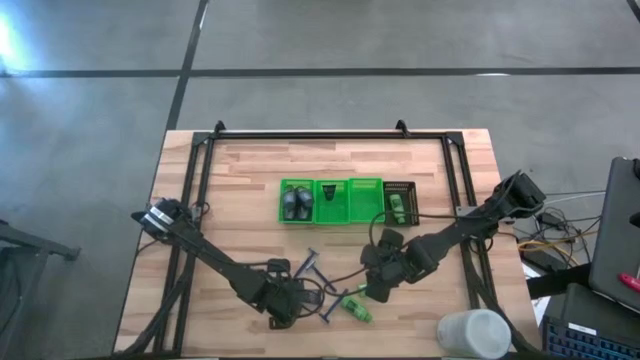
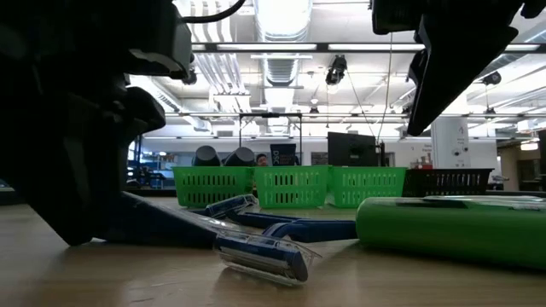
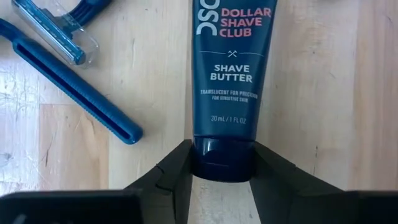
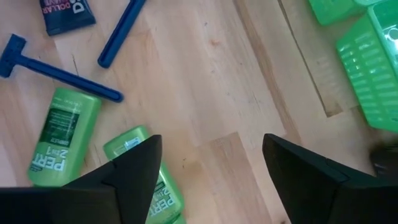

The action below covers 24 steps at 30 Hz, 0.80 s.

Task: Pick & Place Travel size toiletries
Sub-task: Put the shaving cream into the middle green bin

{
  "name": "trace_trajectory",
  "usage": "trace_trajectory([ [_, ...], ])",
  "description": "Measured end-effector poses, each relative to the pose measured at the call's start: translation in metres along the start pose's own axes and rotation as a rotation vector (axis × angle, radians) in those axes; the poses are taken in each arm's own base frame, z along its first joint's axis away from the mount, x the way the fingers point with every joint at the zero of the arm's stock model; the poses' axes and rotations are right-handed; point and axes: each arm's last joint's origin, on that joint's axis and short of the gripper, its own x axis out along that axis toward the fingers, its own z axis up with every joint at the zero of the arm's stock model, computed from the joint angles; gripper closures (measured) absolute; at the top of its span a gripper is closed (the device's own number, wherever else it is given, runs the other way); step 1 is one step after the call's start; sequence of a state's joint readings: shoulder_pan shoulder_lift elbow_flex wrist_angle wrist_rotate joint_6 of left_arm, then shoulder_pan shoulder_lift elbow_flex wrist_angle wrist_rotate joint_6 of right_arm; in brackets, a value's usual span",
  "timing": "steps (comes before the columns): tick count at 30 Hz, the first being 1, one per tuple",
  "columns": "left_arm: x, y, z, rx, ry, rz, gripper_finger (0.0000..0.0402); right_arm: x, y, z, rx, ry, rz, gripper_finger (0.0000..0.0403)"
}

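Left wrist view is showing the left tool (image 3: 222,165) with its two fingers standing on either side of the cap of a dark blue shave butter tube (image 3: 227,81), close against it or touching; whether they are gripping it cannot be told. The tube is lying flat on the wooden surface (image 3: 323,93), running straight out ahead of the tool. Just beside the tube, two blue razors (image 3: 68,81) are lying on the wood, one head with its clear cover near the tool's far side.

In the high view, the left tool (image 1: 290,300) is sitting at the near edge of the surface, and the right tool (image 1: 385,272) is hovering just beside it. The right wrist view is showing the right tool (image 4: 211,165) with fingers standing wide apart and holding nothing, above bare wood. Two bright green Pert bottles (image 4: 65,137) are lying next to one finger, with a razor beyond them. The green three-compartment tray (image 1: 330,200) is lying well beyond both tools, holding grey oval bottles (image 1: 295,205) in one end compartment, with a small black bin (image 1: 400,203) touching its other end.
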State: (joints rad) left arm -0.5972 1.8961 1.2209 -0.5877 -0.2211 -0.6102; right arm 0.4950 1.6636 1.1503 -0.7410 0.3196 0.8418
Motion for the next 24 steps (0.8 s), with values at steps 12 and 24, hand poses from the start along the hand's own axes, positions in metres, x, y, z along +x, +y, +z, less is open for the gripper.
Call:
trace_trajectory([
  [12,-0.026,-0.004,-0.006,-0.088,-0.090,0.077,0.0271,-0.011,0.008,0.012,0.189,0.000,0.223,0.0142],
  [24,-0.085,-0.009,-0.012,-0.297,-0.533,0.274,0.0270,-0.042,-0.014,0.060,0.565,-0.213,0.470,0.0138],
])
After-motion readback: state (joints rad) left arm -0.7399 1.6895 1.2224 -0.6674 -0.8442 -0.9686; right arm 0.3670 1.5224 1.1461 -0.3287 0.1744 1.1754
